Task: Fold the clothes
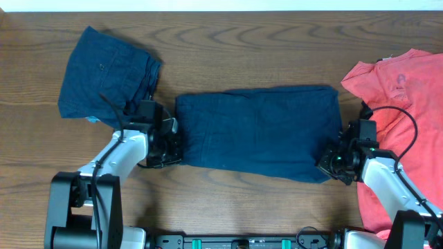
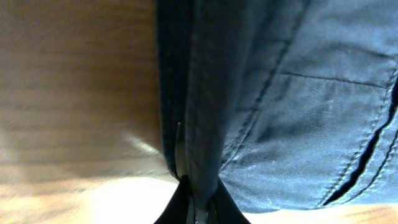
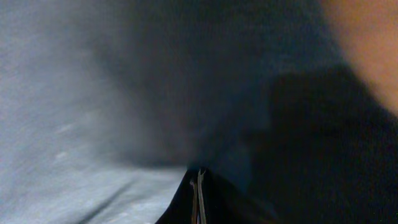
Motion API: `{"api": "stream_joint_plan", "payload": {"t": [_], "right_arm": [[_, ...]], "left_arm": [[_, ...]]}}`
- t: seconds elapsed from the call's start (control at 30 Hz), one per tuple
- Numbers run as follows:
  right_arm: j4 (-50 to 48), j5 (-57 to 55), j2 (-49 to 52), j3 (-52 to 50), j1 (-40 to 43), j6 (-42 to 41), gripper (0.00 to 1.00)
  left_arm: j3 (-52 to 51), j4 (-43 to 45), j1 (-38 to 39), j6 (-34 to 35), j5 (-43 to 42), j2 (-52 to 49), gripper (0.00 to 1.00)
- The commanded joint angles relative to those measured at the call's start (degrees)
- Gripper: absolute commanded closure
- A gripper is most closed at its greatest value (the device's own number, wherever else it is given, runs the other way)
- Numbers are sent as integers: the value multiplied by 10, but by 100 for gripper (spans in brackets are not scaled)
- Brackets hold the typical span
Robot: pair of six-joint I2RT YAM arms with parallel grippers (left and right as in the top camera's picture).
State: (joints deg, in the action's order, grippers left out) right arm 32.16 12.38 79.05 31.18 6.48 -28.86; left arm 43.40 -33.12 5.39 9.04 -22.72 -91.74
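Navy shorts [image 1: 256, 131] lie in the middle of the table, folded into a wide rectangle. At their front left corner my left gripper [image 1: 173, 149] is shut on a fold of the cloth. The left wrist view shows the pinched fold [image 2: 199, 137] rising from between the fingertips of that gripper [image 2: 200, 202], with a pocket seam [image 2: 323, 81] to its right. My right gripper [image 1: 331, 162] is shut at the front right corner. In the right wrist view the navy cloth [image 3: 93, 93] fills most of the picture, and that gripper [image 3: 199, 177] has its tips pressed together into it.
A second pair of navy shorts [image 1: 104, 72] lies folded at the back left. A pink-red garment [image 1: 401, 117] is spread along the right edge, under and beside my right arm. Bare wood table [image 1: 242, 55] shows behind and in front of the middle shorts.
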Motion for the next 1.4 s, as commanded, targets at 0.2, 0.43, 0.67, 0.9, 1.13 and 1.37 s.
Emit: {"api": "stream_joint_plan", "payload": {"t": [0.2, 0.43, 0.67, 0.9, 1.13, 1.37], "right_arm": [[54, -12, -5, 65, 37, 48, 96], [105, 203, -40, 183, 36, 181, 80], [79, 274, -33, 188, -24, 187, 83], [-19, 220, 45, 146, -158, 187, 87], [-81, 175, 164, 145, -227, 178, 89], [-30, -57, 235, 145, -185, 15, 99]], "left_arm": [[47, -78, -70, -22, 24, 17, 88], [118, -181, -70, -28, 2, 61, 46], [137, -114, -59, -28, -127, 113, 70], [116, -11, 55, -28, -127, 61, 94], [116, 34, 177, -28, -126, -80, 94], [116, 23, 161, 1, -39, -153, 94]]}}
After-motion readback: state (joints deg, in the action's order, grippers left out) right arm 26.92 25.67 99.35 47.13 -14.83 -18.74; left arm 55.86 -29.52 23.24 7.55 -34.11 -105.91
